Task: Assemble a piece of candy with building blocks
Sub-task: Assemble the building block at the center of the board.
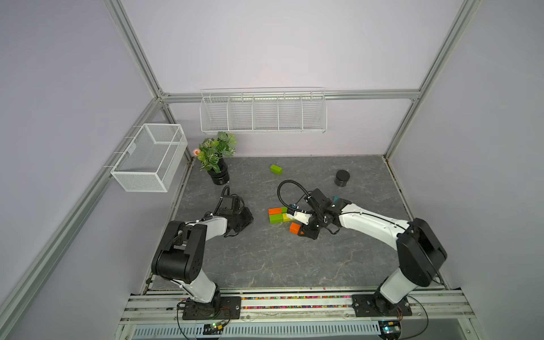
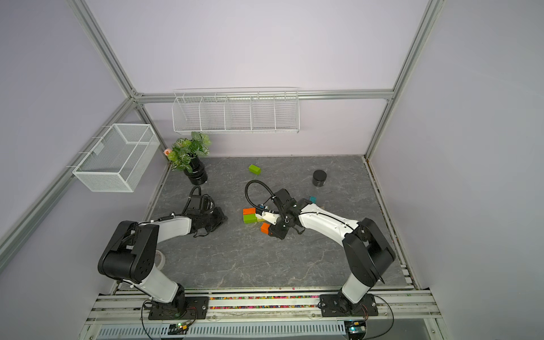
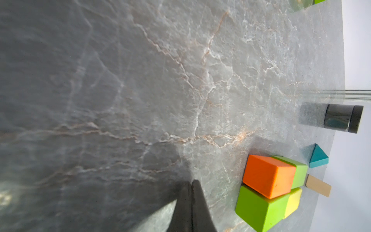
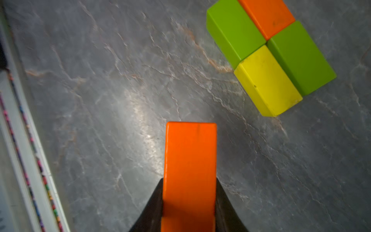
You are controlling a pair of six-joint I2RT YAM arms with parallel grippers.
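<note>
The piece of candy (image 1: 278, 215) stands mid-table as a flat two-by-two cluster of building blocks: an orange brick (image 4: 267, 18), two green bricks (image 4: 234, 32) (image 4: 301, 58) and a yellow brick (image 4: 267, 80). My right gripper (image 4: 189, 180) is shut on a second orange brick (image 1: 294, 227), held just in front of the cluster and a little right of it. A teal triangle (image 3: 318, 157) and a tan rectangular block (image 3: 318, 185) lie beyond the cluster. A lone green brick (image 1: 276, 169) lies at the back. My left gripper (image 3: 190, 182) is shut and empty, left of the cluster.
A black round jar (image 1: 342, 178) stands at the back right. A potted plant (image 1: 217, 160) is in the back left corner. A wire basket (image 1: 150, 157) hangs on the left frame and a wire shelf (image 1: 262, 113) on the back wall.
</note>
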